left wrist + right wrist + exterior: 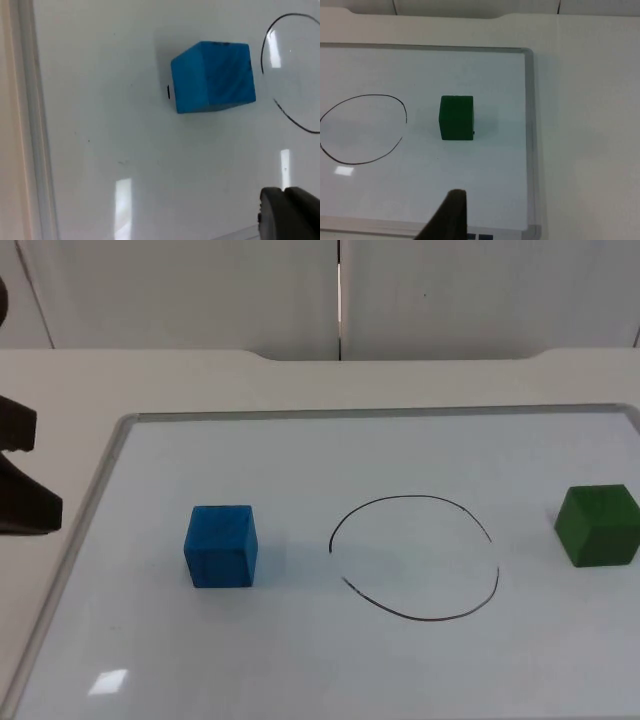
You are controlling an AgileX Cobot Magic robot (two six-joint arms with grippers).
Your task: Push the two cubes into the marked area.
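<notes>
two solid-coloured cubes are seen on a white, metal-framed whiteboard (pixel 130 660): a blue cube (pixel 221 546) to the left of a hand-drawn black circle (pixel 414 557) and a green cube (pixel 598 525) to its right, both well apart from the line and neither inside it. the marked area is judged to be that circle, so no part of the task is done yet and the approach step is judged to be in hand. the left gripper (pixel 22 480) is placed at the board's left edge, well apart from the blue cube; it is nearly shut. the right gripper (pixel 451 217) hangs short of the green cube; whether it is released or clenched cannot be told. next, each cube would need to be met on its outer face and pushed inward toward the circle.
</notes>
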